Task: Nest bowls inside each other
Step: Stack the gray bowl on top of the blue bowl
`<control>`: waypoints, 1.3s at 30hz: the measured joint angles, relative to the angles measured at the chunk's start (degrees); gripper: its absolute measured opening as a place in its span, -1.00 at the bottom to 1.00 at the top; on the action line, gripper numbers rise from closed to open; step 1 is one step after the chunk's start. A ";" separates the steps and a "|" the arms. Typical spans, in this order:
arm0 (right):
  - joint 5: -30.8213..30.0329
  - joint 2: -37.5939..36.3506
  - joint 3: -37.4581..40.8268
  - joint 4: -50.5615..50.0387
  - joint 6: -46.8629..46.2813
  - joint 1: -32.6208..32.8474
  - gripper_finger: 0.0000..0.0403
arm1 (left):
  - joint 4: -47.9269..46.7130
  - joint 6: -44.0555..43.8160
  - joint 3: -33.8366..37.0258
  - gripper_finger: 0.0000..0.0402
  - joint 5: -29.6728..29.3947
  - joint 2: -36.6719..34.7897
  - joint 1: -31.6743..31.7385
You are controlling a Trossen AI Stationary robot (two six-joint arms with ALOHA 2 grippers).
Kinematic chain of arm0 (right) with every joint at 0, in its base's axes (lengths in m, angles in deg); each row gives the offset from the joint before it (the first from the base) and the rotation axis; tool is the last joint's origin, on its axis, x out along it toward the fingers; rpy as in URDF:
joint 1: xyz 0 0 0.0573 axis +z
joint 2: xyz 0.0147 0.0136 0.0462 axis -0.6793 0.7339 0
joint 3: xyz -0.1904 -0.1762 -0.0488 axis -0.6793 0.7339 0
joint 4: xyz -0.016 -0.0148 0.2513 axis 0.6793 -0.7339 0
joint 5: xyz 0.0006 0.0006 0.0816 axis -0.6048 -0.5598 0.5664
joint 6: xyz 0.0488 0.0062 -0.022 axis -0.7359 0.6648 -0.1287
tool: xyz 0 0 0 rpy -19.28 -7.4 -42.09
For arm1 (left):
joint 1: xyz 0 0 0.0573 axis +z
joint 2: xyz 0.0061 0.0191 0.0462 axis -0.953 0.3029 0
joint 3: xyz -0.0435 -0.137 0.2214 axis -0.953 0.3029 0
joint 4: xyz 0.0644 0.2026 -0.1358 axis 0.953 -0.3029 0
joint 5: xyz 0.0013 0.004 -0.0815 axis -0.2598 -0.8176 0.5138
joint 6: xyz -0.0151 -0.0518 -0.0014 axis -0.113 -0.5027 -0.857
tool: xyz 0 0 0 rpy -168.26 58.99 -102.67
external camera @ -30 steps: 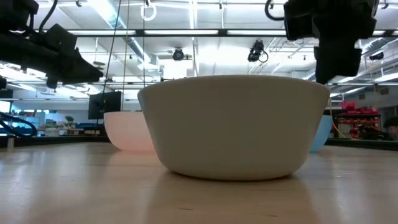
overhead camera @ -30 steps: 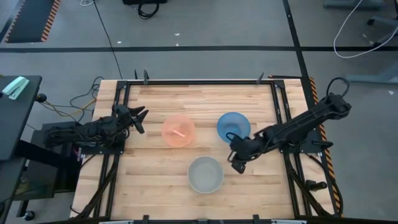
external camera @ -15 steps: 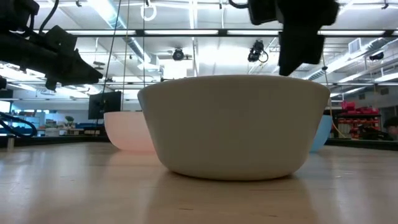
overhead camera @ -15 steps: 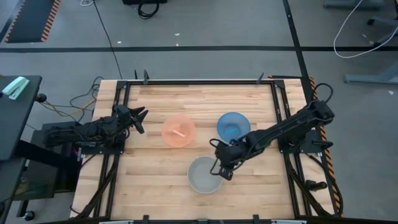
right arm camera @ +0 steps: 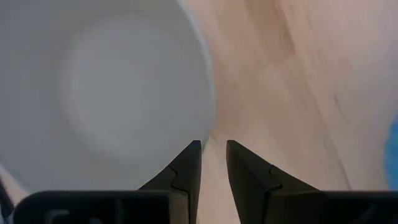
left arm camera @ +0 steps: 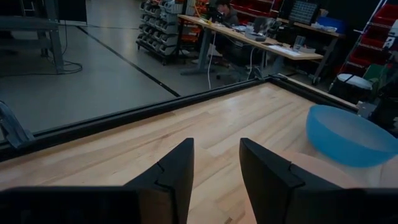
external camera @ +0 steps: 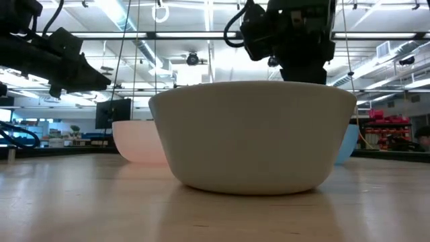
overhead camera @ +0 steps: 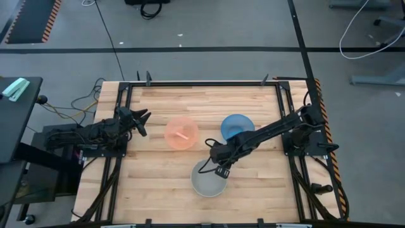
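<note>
Three bowls stand on their bases on the wooden table. The salmon-pink bowl (overhead camera: 181,133) is left of the blue bowl (overhead camera: 237,127). The grey-white bowl (overhead camera: 208,179) is nearer the front and fills the low view (external camera: 252,134). My right gripper (overhead camera: 219,168) points down over the grey-white bowl's far right rim (right arm camera: 210,99), narrowly open, one fingertip on each side of the rim line (right arm camera: 212,152). I see no touch. My left gripper (overhead camera: 140,120) waits open at the table's left, left of the pink bowl.
Black frame rails (overhead camera: 202,83) run along the table's far, left and right edges. Bare wood lies in front of and to the left of the grey-white bowl. The left wrist view shows the blue bowl (left arm camera: 351,134) and the room's desks beyond the table.
My right gripper has gone toward the table's left, from a spot in front of the blue bowl to above the grey-white bowl's far right rim. The bowls have stayed where they were.
</note>
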 joint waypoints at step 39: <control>0.94 4.33 0.09 1.92 6.41 -0.70 -0.93 | 0.22 -2.64 0.13 -0.36 0.04 8.20 0.00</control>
